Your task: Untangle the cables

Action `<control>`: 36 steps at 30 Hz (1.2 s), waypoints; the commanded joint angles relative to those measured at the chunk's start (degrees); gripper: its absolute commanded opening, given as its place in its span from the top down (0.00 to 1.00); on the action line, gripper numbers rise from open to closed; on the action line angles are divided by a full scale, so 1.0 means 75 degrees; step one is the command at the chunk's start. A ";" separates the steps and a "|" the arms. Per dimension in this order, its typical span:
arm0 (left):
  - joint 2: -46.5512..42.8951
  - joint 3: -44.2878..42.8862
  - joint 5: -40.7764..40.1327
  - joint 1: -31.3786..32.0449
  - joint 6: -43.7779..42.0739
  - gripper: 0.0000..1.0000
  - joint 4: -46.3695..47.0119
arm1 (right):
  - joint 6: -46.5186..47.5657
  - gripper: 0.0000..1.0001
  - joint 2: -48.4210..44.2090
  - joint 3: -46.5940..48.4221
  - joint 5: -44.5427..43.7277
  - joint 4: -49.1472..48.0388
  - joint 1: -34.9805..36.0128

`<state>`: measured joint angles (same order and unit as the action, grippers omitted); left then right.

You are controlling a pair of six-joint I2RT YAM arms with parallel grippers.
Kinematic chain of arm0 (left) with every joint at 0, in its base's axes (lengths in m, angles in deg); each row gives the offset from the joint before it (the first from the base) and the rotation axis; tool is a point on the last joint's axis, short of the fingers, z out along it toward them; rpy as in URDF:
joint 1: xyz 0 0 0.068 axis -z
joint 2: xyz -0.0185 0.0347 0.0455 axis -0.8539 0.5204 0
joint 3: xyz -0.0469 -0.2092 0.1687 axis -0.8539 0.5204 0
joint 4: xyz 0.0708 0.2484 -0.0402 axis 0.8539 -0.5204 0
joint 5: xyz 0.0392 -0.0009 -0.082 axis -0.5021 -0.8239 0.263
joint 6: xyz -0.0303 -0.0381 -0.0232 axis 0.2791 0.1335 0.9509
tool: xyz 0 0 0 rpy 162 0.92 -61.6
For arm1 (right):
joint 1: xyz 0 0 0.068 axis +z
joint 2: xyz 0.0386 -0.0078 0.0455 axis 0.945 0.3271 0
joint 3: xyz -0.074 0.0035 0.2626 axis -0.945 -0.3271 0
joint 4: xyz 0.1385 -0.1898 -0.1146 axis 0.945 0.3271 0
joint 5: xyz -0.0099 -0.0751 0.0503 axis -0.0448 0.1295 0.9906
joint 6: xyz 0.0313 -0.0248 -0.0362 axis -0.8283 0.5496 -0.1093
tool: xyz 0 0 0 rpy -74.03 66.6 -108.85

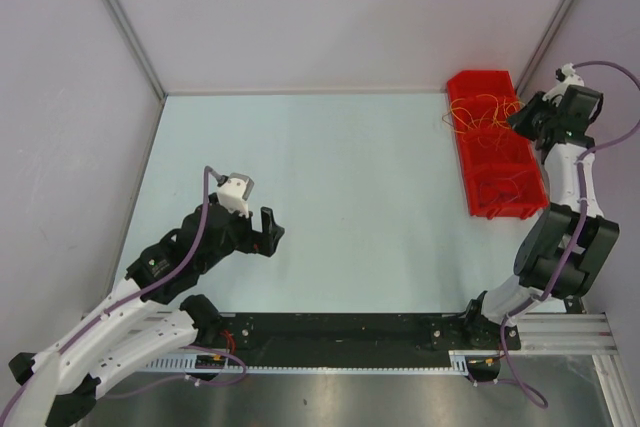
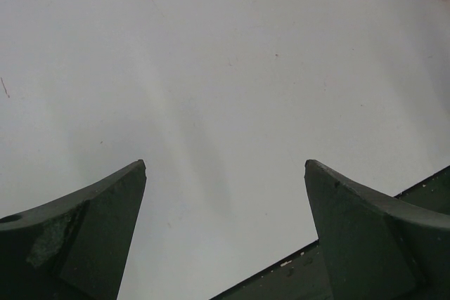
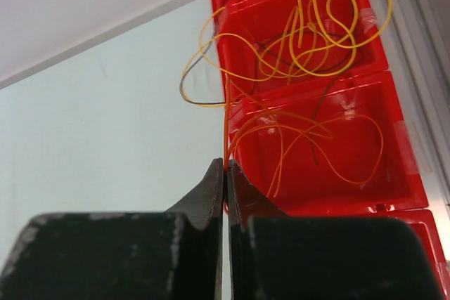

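Note:
The cables (image 3: 295, 40) are a tangle of thin yellow, orange and dark wires looping over the red bin (image 3: 337, 166). In the top view the cables (image 1: 480, 115) sit over the far end of the red bin (image 1: 495, 187) at the right. My right gripper (image 3: 225, 164) is shut on an orange cable that rises straight from its tips into the tangle. From above, the right gripper (image 1: 522, 119) hangs at the bin's far right. My left gripper (image 2: 225, 165) is open over bare table, nothing between its fingers; it shows as left gripper (image 1: 270, 230) at centre left.
The red bin has several compartments and lies along the table's right side, near the right wall. A black rail (image 1: 330, 332) runs along the near edge; its corner (image 2: 302, 272) shows under the left fingers. Walls close the table at the back and both sides.

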<state>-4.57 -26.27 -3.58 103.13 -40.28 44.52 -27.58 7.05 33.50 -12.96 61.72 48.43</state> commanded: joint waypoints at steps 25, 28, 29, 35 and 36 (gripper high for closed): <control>-0.0094 0.0024 0.0133 -0.0201 -0.0107 0.00 0.0283 | -0.1089 0.00 -0.0669 0.0574 -0.2642 0.0508 0.0969; -0.0094 0.0024 0.0156 -0.0225 -0.0107 0.00 0.0294 | -0.1078 0.00 -0.0950 0.0563 -0.2747 0.0613 0.1320; -0.0105 0.0024 0.0156 -0.0225 -0.0107 0.00 0.0283 | -0.1066 0.00 -0.1055 0.0574 -0.2782 0.0649 0.1426; -0.0176 0.0024 0.0156 -0.0248 -0.0119 0.00 0.0294 | -0.0984 0.00 -0.1442 0.0562 -0.3216 0.1024 0.2164; -0.0176 0.0024 0.0145 -0.0248 -0.0119 0.00 0.0283 | -0.0972 0.00 -0.1513 0.0551 -0.3216 0.1106 0.2258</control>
<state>-5.23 -26.24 -3.10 101.73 -40.32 44.56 -35.15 -1.78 35.97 -34.25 67.47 62.59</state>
